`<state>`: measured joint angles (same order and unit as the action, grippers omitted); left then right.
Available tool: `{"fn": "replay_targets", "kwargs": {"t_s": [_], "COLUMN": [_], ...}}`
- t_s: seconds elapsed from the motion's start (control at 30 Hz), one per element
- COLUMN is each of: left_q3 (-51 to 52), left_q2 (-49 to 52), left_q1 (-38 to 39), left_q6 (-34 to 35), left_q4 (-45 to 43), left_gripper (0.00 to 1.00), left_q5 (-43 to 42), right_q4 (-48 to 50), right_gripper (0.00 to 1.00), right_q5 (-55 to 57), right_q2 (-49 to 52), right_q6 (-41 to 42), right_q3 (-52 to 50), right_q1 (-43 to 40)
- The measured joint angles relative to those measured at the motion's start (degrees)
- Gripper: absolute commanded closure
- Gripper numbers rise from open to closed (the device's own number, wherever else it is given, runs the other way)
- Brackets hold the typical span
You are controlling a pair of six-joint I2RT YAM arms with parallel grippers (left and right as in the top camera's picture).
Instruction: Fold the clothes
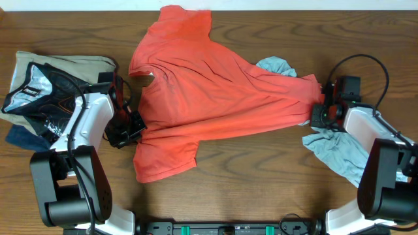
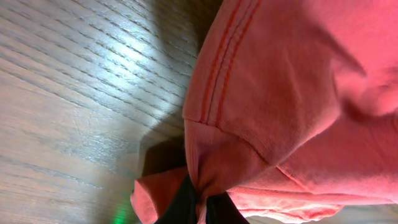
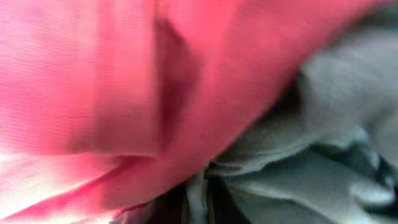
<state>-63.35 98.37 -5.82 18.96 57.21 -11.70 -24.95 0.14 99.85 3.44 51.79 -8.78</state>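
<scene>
The left gripper point(image 2: 200, 204) is closing narrow on a gathered fold of the coral-red T-shirt point(image 1: 209, 85). In the left wrist view its dark fingers point(image 2: 179, 208) are pinching the cloth just below a double-stitched hem, and the fabric is puckering into the pinch. From above, this gripper is sitting against the T-shirt's left edge, below a small dark notch in that edge.

The right gripper point(image 1: 320, 112) is gripping pale grey-blue cloth at the T-shirt's opposite, right-hand end, where the red cloth is narrowing to a bunched point. The right wrist view is blurred. It is showing red fabric and pale fabric meeting at the fingertips, with a pale strip running between them, so I cannot tell whether the red cloth is caught in the grip as well.

The T-shirt itself is lying spread on the wooden table point(image 1: 261, 173) between the two grippers. Long creases are running across it towards the right-hand grip. One part is reaching towards the far side, and a sleeve is lying flat at the near left corner of the garment.

A pale grey-blue shirt point(image 1: 336, 153) is lying at the T-shirt's right end. One part is showing just past the T-shirt's far edge, and the larger part is crumpled on the near side, beside the right arm.

Well apart from the T-shirt's left edge, beyond the left arm, a heap of garments point(image 1: 39, 91) in beige, grey, black and navy is lying.
</scene>
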Motion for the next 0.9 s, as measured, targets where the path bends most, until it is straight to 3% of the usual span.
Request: {"fn": "replay_targets", "kwargs": {"t_s": [0.1,0.33,0.43,0.7,0.9], "left_q3": [0.0,0.0,0.0,0.0,0.0], "left_q2": [0.0,0.0,0.0,0.0,0.0], "left_q1": [0.1,0.2,0.2,0.2,0.2], "left_q6": [0.0,-0.4,-0.4,-0.8,-0.8], "left_q4": [0.0,0.0,0.0,0.1,0.0], "left_gripper": [0.94,0.94,0.94,0.94,0.94], "left_q5": [-0.8,-0.2,0.1,0.1,0.2], "right_q4": [-4.3,-6.8,-4.9,-7.7,-7.4], "right_gripper": [0.93,0.91,0.98,0.99,0.71], "right_q5": [2.4,10.3,11.0,15.0,14.8], "right_q2": [0.2,1.6,1.6,1.6,1.6], "right_q6": [2.5,4.7,5.0,9.5,16.5], "right_q3": [1.8,7.2,8.6,8.7,8.7], "right_q1": [-3.6,-17.1,-21.8,-29.2,-34.7]}}
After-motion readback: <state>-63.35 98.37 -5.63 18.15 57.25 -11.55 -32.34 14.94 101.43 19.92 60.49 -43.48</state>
